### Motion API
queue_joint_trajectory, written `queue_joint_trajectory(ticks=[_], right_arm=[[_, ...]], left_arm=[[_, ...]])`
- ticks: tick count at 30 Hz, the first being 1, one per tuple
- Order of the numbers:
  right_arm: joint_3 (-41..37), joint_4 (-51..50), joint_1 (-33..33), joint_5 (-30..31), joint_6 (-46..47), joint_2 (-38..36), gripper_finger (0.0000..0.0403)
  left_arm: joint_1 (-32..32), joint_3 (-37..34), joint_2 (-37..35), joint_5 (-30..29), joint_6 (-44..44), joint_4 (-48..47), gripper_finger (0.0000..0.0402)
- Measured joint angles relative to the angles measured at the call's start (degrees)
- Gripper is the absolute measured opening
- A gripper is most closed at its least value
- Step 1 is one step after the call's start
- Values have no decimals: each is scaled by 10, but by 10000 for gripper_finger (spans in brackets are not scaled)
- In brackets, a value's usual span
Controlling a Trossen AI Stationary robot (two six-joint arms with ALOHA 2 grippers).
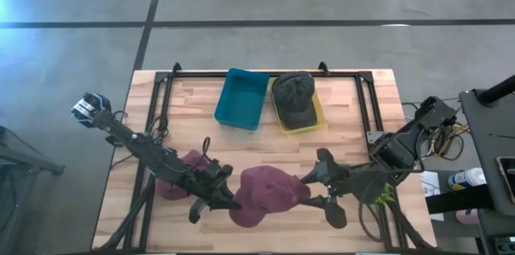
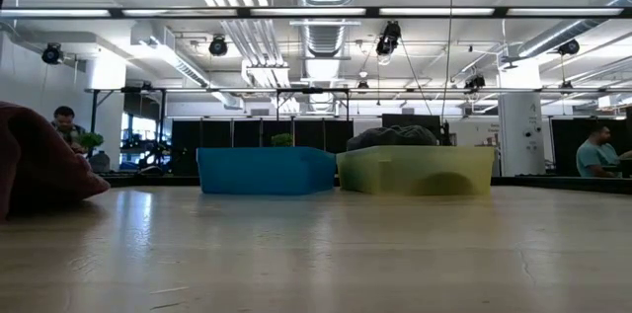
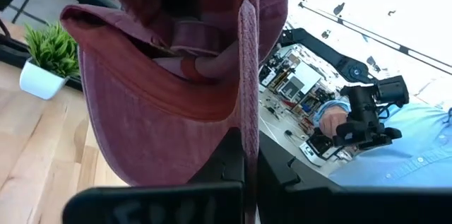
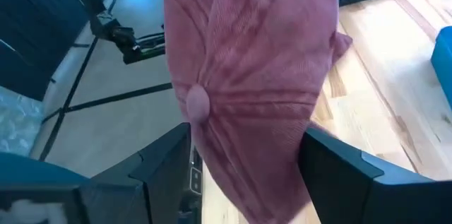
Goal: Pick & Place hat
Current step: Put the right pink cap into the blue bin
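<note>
A maroon hat is held up high over the table's near middle between both grippers. My left gripper is at its left side and shut on it. My right gripper is at its right side and open, one finger on either side of the crown, whose top button faces the wrist camera. A second maroon hat lies under the left arm and shows at the left of the low view. A dark grey hat rests in the yellow bin. My left gripper pinches the maroon hat's lower edge between its two fingers, coming level from the table's left. The cloth runs as a thin upright band through the shut fingers, and the hat's inside with its sweatband faces the wrist camera. My right gripper stands with its fingers beside the crown; whether they touch it I cannot tell.
A blue bin stands beside the yellow bin at the table's far middle, both also in the low view. Black frame rails run along the table's sides. Bare wood lies between the bins and the hats.
</note>
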Motion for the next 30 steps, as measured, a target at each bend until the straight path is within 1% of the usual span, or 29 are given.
queue_joint_trajectory(ticks=[7, 10, 19, 24, 26, 27, 30], right_arm=[[0, 28, -2, -30, -1, 1, 244], [0, 28, -5, -32, -1, 7, 242], [0, 27, -13, -29, -14, 15, 218], [0, 21, -21, -11, -29, 11, 183], [0, 8, -22, 5, -32, 6, 171], [0, -5, -23, 11, -32, 2, 169], [0, -62, -24, 49, -31, -14, 172]], left_arm=[[25, 7, 17, 38, -15, 1, 5], [33, 16, 26, 55, -16, 4, 5], [49, 48, 40, 97, -11, 7, 5], [49, 56, 41, 102, -10, 5, 7], [49, 59, 41, 99, -10, -15, 6], [49, 62, 40, 93, -10, -40, 5], [49, 76, 40, 73, -11, -169, 5]])
